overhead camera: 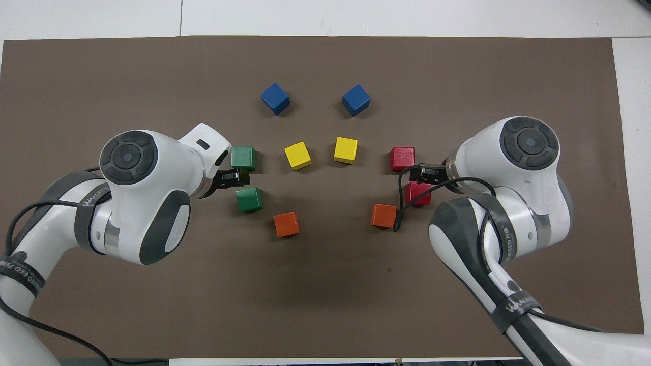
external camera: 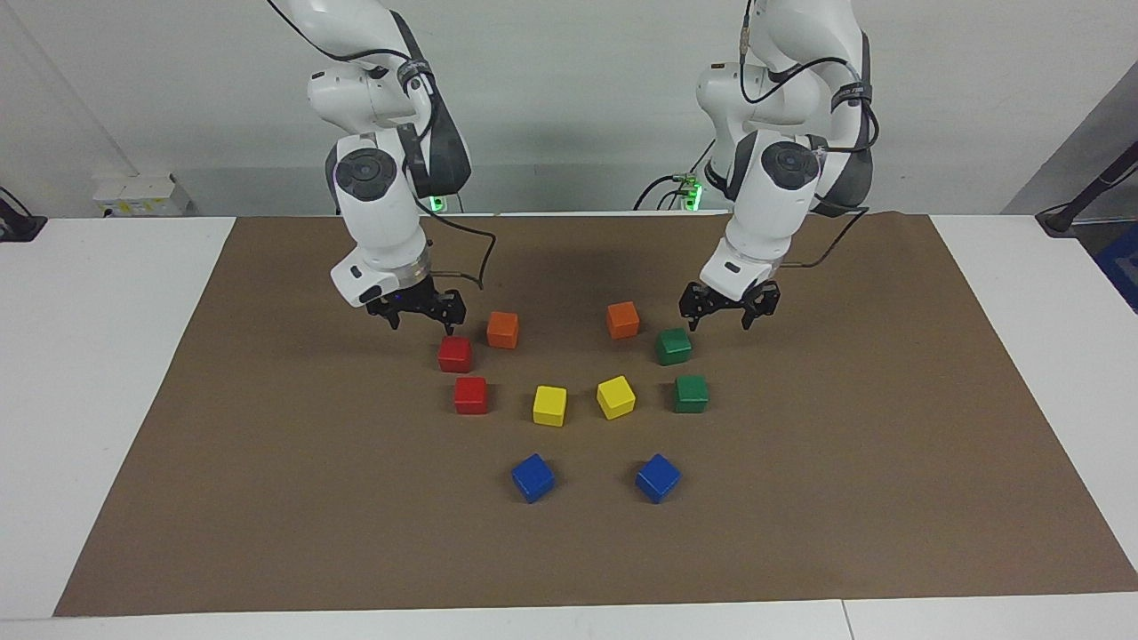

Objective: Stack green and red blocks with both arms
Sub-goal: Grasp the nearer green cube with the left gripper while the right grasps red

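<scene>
Two red blocks (external camera: 454, 354) (external camera: 470, 395) lie on the brown mat toward the right arm's end, shown from above as red blocks (overhead camera: 418, 193) (overhead camera: 402, 158). Two green blocks (external camera: 673, 346) (external camera: 690, 393) lie toward the left arm's end, shown from above as green blocks (overhead camera: 249, 199) (overhead camera: 243, 158). My right gripper (external camera: 421, 318) hangs open and empty just above the red block nearer the robots, clear of it. My left gripper (external camera: 718, 316) hangs open and empty just above the green block nearer the robots. In the overhead view the left gripper (overhead camera: 238, 177) and right gripper (overhead camera: 422, 174) each show between their pair.
Two orange cubes (external camera: 502, 330) (external camera: 623, 320) sit beside the nearer red and green blocks. Two yellow cubes (external camera: 549, 405) (external camera: 615, 396) lie between the farther red and green ones. Two blue cubes (external camera: 532, 477) (external camera: 658, 477) lie farthest from the robots. The brown mat (external camera: 267, 462) covers the white table.
</scene>
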Tool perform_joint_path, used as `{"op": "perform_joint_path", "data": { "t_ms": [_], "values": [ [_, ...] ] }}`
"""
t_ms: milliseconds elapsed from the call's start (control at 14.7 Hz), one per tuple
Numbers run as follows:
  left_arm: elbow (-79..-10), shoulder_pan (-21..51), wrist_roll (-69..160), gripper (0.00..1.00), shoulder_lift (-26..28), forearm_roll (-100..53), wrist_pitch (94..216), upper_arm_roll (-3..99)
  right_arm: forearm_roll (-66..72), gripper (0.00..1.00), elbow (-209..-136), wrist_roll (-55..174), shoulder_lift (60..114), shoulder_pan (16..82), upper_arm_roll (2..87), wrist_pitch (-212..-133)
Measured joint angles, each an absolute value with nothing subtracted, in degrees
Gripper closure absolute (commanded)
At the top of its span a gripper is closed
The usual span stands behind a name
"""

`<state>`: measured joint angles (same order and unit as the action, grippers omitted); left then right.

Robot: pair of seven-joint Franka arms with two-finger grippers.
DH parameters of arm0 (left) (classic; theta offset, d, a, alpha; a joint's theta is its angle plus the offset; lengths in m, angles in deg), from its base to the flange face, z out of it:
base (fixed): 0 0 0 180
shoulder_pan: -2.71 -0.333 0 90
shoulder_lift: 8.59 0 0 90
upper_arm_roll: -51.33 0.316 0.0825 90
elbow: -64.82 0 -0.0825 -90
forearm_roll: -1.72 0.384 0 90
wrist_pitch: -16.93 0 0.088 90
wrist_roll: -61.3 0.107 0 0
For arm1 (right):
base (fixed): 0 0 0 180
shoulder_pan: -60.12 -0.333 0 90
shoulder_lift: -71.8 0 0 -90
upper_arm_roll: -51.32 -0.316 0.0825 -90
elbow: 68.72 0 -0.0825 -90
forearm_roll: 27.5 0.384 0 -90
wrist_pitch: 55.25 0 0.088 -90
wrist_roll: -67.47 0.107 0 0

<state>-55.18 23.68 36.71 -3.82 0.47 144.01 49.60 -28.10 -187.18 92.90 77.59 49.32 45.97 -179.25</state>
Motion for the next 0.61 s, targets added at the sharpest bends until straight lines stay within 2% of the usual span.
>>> {"op": "perform_joint_path", "data": {
  "t_ms": [611],
  "values": [
    [-56.4,26.6,32.6,0.00,-1.8,0.5,146.3,49.6,-28.1,0.00,-190.0,93.9,80.6,48.5,45.9,-186.9]
  ]
}}
